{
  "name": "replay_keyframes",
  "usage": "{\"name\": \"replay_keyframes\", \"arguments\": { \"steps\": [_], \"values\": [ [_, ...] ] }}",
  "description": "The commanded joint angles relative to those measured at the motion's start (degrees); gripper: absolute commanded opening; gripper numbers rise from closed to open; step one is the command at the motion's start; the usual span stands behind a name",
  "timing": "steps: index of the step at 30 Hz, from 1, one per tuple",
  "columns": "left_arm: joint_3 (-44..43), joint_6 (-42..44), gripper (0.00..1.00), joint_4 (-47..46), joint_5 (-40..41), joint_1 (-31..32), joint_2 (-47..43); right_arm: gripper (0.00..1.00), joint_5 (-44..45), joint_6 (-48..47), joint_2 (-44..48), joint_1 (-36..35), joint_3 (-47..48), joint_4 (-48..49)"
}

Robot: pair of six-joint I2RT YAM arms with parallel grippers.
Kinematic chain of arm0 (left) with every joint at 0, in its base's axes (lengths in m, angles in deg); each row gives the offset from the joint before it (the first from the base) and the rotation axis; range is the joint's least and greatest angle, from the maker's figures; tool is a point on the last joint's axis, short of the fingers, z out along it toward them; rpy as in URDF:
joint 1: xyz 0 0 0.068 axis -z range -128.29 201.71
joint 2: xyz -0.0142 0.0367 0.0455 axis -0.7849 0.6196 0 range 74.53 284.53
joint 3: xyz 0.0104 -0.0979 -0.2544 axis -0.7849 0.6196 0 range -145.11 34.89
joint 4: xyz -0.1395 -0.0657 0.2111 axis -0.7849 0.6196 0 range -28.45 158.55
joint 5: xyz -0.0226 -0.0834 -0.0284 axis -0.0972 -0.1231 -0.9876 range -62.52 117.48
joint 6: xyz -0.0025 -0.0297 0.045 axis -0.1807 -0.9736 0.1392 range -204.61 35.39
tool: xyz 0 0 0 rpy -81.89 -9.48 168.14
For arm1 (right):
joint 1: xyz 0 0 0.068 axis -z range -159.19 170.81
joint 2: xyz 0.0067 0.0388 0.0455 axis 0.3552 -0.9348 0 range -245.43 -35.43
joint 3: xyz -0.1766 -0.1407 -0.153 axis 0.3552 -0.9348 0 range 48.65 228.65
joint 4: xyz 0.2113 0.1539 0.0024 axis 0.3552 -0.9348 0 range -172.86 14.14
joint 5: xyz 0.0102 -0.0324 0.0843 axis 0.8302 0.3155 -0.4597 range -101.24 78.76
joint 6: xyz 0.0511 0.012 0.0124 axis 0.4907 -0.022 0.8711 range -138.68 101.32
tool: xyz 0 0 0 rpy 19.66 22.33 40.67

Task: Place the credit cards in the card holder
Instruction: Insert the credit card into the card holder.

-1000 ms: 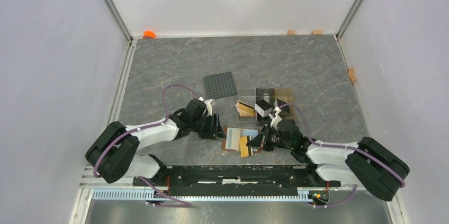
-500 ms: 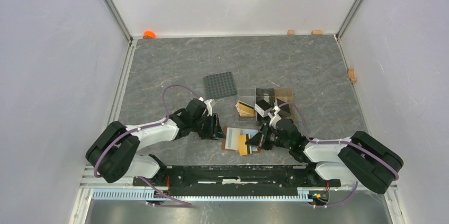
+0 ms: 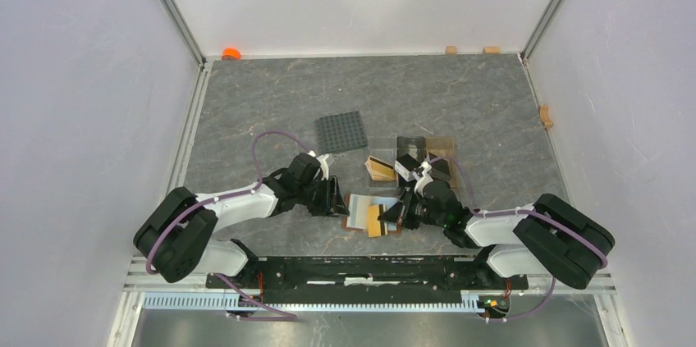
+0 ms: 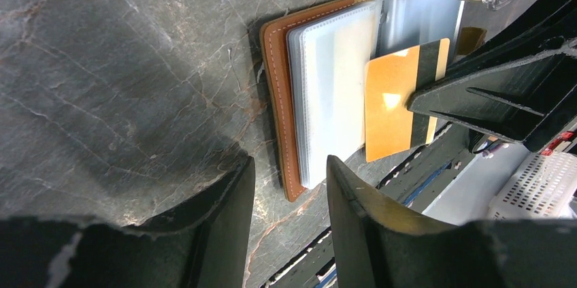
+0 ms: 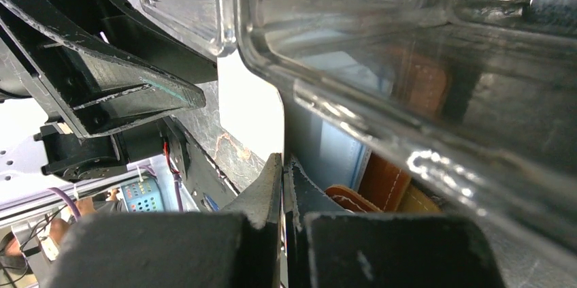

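Observation:
The card holder (image 3: 359,213) lies open on the table, its brown leather cover (image 4: 275,90) and clear inner sleeves (image 4: 333,97) facing up. My right gripper (image 3: 394,215) is shut on a yellowish credit card (image 4: 391,107) with a black stripe and holds it over the sleeves. In the right wrist view the fingers (image 5: 272,186) pinch that card edge-on. My left gripper (image 4: 289,189) stands open just left of the holder, whose near corner shows in the gap, touching neither finger. More credit cards (image 3: 379,169) sit in the clear stand.
A clear compartment stand (image 3: 410,160) stands right behind the holder, close above my right gripper (image 5: 283,165). A dark grey studded plate (image 3: 341,130) lies further back. An orange object (image 3: 231,53) and small wooden blocks (image 3: 451,49) line the far edge.
My right gripper has carried the yellowish card leftward, further over the open holder. The left gripper's jaws have narrowed a little; that arm has stayed in place.

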Motion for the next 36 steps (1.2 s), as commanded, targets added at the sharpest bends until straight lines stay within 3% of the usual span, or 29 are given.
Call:
{"name": "replay_keyframes", "arguments": {
  "steps": [1,31,36],
  "values": [
    [-0.29,2.11,0.5,-0.38,-0.15,0.33,0.75,0.0,4.08,-1.88,-1.44,-0.14,1.15,-1.34],
    [-0.03,2.29,0.43,-0.55,-0.33,0.39,1.95,0.0,10.47,-3.21,-10.03,-0.54,2.86,5.84],
    [0.06,2.37,0.38,-1.05,-0.68,0.33,2.62,0.0,12.2,-2.37,-10.56,-1.86,3.06,6.69]
  ]
}}
